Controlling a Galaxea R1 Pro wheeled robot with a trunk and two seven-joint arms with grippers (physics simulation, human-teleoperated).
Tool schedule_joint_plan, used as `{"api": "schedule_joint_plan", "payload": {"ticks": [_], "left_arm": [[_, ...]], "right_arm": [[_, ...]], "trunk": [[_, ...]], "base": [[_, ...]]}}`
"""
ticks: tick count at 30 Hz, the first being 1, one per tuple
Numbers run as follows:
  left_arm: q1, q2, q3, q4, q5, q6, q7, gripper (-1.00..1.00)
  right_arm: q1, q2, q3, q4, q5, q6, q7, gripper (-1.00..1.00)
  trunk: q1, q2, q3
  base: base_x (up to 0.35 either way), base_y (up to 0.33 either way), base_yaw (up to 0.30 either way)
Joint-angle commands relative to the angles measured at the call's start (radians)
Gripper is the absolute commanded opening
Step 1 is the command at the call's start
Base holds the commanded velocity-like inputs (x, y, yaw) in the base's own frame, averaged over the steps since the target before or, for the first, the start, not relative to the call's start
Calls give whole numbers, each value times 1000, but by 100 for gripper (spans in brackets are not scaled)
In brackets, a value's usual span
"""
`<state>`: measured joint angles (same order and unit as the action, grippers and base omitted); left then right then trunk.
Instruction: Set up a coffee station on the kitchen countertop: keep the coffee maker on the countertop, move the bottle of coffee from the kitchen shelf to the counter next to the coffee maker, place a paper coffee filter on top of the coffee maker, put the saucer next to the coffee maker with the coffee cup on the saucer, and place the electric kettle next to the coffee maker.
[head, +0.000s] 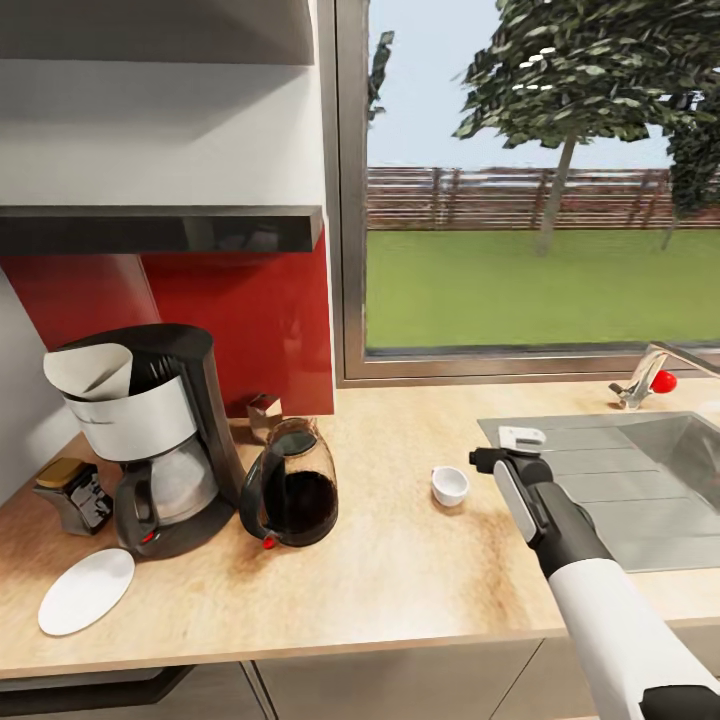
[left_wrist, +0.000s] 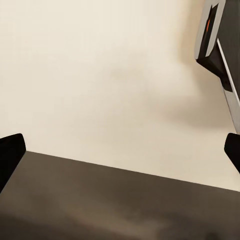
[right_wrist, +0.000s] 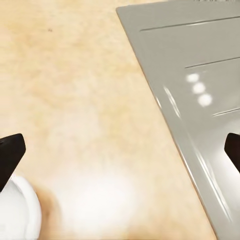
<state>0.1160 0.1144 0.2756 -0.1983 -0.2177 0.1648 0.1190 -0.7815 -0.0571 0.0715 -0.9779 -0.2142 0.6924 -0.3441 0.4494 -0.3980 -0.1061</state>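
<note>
So the wooden countertop (head: 400, 580) runs the whole width of the head view, with a big window (head: 540, 180) behind it and a steel sink (head: 640, 480) set into the right side, faucet (head: 650, 372) at the back.

Over on the left sits the coffee maker (head: 165, 450), black with a silver band, backed up against the red splashback (head: 240, 320). A paper coffee filter (head: 90, 372) is perched on top of it, tilted toward the left. The electric kettle (head: 290, 495), dark glass with a black handle, stands just beside the coffee maker on its right. The bottle of coffee (head: 75, 495) is tucked in on the machine's left, near the wall. The saucer (head: 87, 592) lies flat in front of that, near the counter edge.

The coffee cup (head: 450, 486) is well apart from the saucer, standing on bare wood between the kettle and the sink.

The right gripper (head: 505, 455) hovers just right of the cup, at the sink's edge; in the right wrist view its fingers (right_wrist: 10, 152) are spread wide with nothing between them, the cup's white rim (right_wrist: 17, 212) near one tip. The left gripper (left_wrist: 120, 152) has its fingertips (left_wrist: 10, 150) spread wide too, holding nothing.
</note>
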Motion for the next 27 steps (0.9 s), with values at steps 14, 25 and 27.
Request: {"api": "schedule_joint_plan", "payload": {"ticks": [14, 25, 27], "left_arm": [[1, -1, 2, -4, -10, 6, -1, 100], [1, 1, 3, -4, -9, 7, -2, 100], [1, 0, 3, -4, -9, 6, -2, 100]], "right_arm": [[-1, 7, 5, -51, -14, 81, -7, 100], [-1, 8, 4, -22, -14, 85, -7, 100], [-1, 8, 4, -19, -14, 85, -7, 100]], "trunk": [[1, -2, -2], [1, -2, -2], [1, -2, -2]], "base": [[0, 0, 0], [0, 0, 0], [0, 0, 0]]}}
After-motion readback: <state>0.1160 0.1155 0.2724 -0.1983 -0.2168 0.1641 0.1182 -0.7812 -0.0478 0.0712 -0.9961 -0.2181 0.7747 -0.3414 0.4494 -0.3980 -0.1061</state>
